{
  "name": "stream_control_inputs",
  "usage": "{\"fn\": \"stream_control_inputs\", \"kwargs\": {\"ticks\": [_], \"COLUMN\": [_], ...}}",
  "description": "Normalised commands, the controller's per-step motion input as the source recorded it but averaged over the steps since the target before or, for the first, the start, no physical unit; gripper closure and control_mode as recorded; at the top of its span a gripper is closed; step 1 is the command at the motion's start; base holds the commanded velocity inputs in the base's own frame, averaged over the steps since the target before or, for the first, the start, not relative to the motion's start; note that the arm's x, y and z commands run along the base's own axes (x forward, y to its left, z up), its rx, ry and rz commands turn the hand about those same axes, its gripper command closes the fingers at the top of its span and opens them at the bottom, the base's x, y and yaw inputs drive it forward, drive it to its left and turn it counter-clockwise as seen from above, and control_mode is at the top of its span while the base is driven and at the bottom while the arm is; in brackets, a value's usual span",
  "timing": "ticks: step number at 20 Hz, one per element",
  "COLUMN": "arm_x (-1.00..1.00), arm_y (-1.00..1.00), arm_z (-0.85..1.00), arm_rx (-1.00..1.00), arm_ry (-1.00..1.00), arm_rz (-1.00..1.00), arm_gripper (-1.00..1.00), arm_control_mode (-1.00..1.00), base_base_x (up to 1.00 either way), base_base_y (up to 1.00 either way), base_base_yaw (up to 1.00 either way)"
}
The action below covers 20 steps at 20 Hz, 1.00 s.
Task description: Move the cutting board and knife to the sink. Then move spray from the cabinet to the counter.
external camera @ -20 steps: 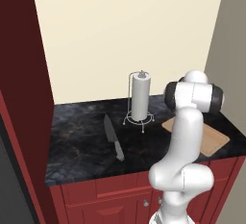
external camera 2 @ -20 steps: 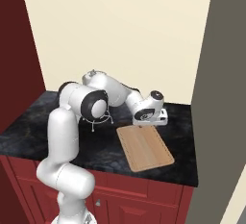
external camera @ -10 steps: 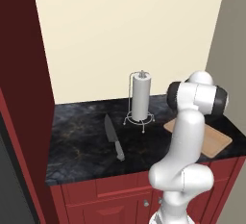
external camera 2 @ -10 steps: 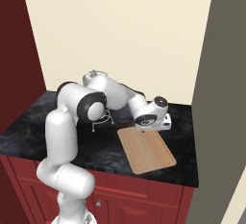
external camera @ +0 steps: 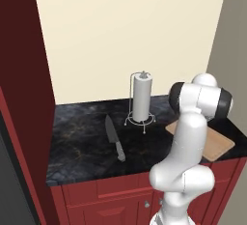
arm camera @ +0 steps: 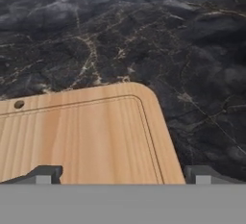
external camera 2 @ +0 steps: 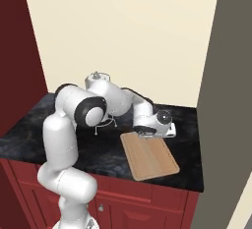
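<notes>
The light-tan wooden cutting board (external camera 2: pixel 150 157) lies flat on the black counter (external camera 2: pixel 29 134) near its right end; it also shows as the cutting board (external camera: pixel 219 144) and, close up, the cutting board (arm camera: pixel 81 131). My gripper (external camera 2: pixel 150 134) hangs low over the board's far end, pointing down. In the hand view the gripper (arm camera: pixel 122 175) is open, its fingertips (arm camera: pixel 45 174) spread wide over the board's rounded corner with nothing between them. The knife (external camera: pixel 115 138), dark blade and grey handle, lies on the counter (external camera: pixel 77 147) left of the arm.
A white paper-towel roll (external camera: pixel 142 102) on a wire stand rises at the back of the counter, between knife and board. A tall dark red panel (external camera: pixel 24 74) walls off the left side. Red drawer fronts (external camera: pixel 111 192) run below the counter edge. A grey wall (external camera 2: pixel 226 100) closes the right.
The gripper has come down and toward the front, from beyond the board's far edge to just above its far end. Knife and paper-towel roll have stayed put, but the board has slid a little toward the front.
</notes>
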Motion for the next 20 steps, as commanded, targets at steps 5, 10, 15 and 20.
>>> {"fn": "stream_control_inputs", "kwargs": {"ticks": [5,10,15,20], "arm_x": [-1.00,-1.00,-1.00,-1.00], "arm_y": [0.00,0.00,0.00,0.00], "arm_z": [-0.91,-0.70,-0.49,-0.53], "arm_rx": [0.00,0.00,0.00,0.00], "arm_ry": [-0.06,0.04,0.11,0.08], "arm_rz": [-0.05,0.00,0.00,0.00], "arm_gripper": [-1.00,-1.00,-1.00,-1.00], "arm_control_mode": [-1.00,-1.00,-1.00,-1.00], "base_base_x": [0.00,0.00,0.00,0.00], "base_base_y": [0.00,0.00,0.00,0.00], "base_base_yaw": [0.00,0.00,0.00,0.00]}}
